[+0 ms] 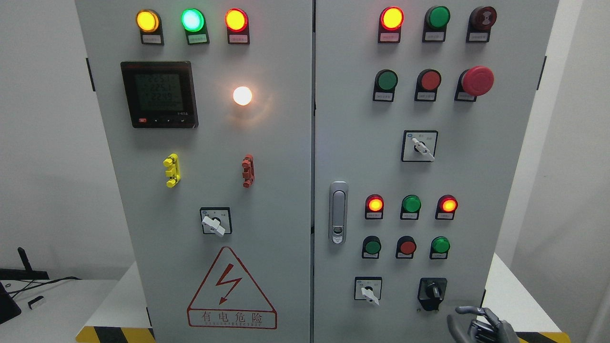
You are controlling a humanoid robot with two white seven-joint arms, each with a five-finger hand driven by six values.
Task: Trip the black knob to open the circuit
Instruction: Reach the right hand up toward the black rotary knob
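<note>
The black knob (432,290) is sitting at the lower right of the grey cabinet (267,143). The right hand (481,325) is hovering just below it, fingers seemingly loosely curled, holding nothing, though partly cropped.

Cabinet door (281,200): matt grey painted sheet metal, smooth. Door latch (338,212) looks brushed/satin metal; black knob (432,289) and red mushroom button (477,81) glossy plastic. Right hand (481,326) dark grey, semi-gloss, metal/plastic unclear.
</note>
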